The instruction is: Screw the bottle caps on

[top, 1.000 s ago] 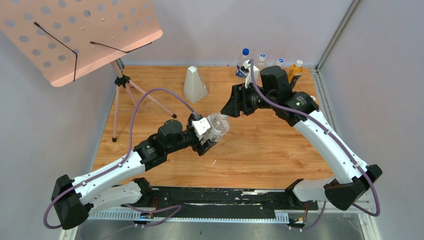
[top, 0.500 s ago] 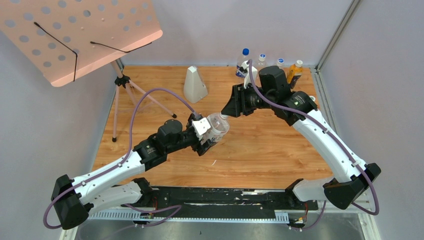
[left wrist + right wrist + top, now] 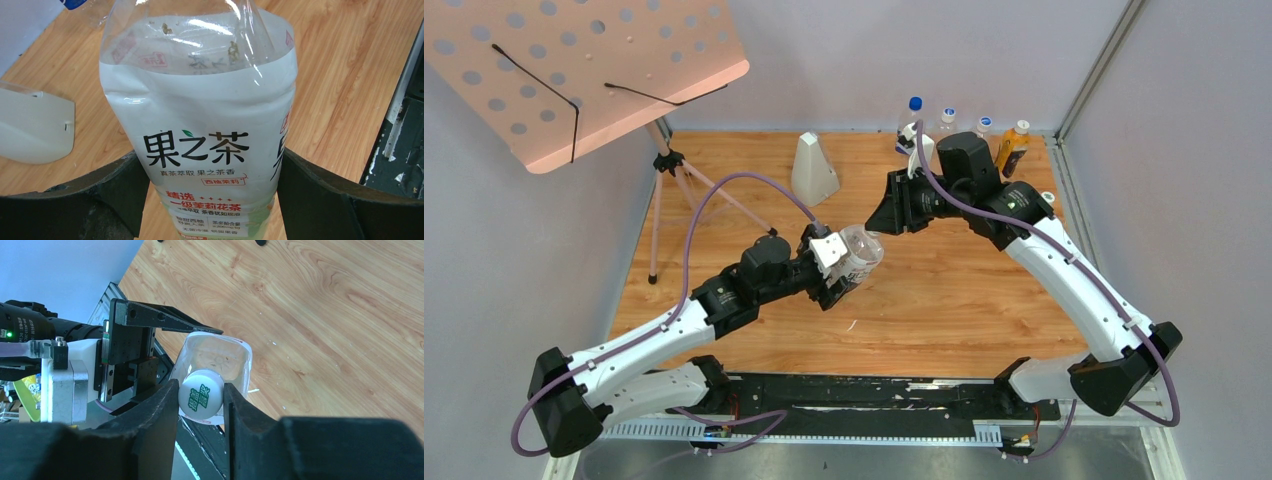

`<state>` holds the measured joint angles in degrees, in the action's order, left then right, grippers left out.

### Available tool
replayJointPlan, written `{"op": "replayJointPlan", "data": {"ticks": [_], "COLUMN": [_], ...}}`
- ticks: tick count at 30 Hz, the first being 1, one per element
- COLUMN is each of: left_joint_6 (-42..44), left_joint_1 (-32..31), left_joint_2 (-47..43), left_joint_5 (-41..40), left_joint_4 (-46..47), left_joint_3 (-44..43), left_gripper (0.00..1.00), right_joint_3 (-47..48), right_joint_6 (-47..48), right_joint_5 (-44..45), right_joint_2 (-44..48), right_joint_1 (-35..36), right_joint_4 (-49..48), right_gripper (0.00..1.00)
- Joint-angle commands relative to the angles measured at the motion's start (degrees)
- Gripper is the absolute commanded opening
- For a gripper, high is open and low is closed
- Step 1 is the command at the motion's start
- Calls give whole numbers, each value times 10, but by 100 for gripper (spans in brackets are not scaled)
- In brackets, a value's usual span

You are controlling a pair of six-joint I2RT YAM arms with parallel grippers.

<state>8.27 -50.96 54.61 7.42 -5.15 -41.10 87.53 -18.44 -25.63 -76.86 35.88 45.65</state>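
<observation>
White cap (image 3: 201, 397) w/ green print sits at the mouth end of the big bottle (image 3: 200, 150). It's pinched btw the two black fingers (image 3: 155, 425) of the R gripper (image 3: 877, 228), jaws pressed onto its sides. Can't tell if it's seated on the thread.

Bottle is clear, white label w/ black characters, orange and green print lower down. It's held up off the table (image 3: 944, 300) over the ctr, neck pointing toward the R arm. L gripper (image 3: 842, 268) clamps it round the labelled body, one finger (image 3: 115, 195) each side, jaws spread to the bottle's width. The two arms meet mid-table, nose to nose.

Beyond the L gripper a white cone (image 3: 814, 168) stands upright. At the far edge: blue-capped bottle (image 3: 912, 120), orange juice bottle (image 3: 1014, 140), and small clear bottles (image 3: 946, 120) btw them, just behind the R arm. Pink perforated stand (image 3: 574, 70) on a tripod at far L.
</observation>
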Motion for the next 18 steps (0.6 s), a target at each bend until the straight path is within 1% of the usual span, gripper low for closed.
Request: {"op": "replayJointPlan", "data": {"ticks": [1,5,10,13,18], "left_joint_6": [1,-10,-63,-99,-115], "left_joint_1": [2,5,40,54,58], "left_joint_2": [-2,-13,-32,-37,-23], "left_joint_5": [16,47,134,167,214], "left_joint_4": [14,30,108,145,171], "left_joint_3": [-30,-13,23,42,41], "left_gripper": [7,6,5,5,5], "right_joint_3": [15,0,-23,-38,-52], "right_joint_6": [6,27,52,66,82], "right_joint_5": [-3,-21,-57,-81,-127], "right_joint_2": [6,23,51,66,80], "right_joint_1": [4,3,-3,-7,-18], "right_joint_4": [-14,-31,-64,-85,-110], "right_gripper": [24,21,19,19,18]}}
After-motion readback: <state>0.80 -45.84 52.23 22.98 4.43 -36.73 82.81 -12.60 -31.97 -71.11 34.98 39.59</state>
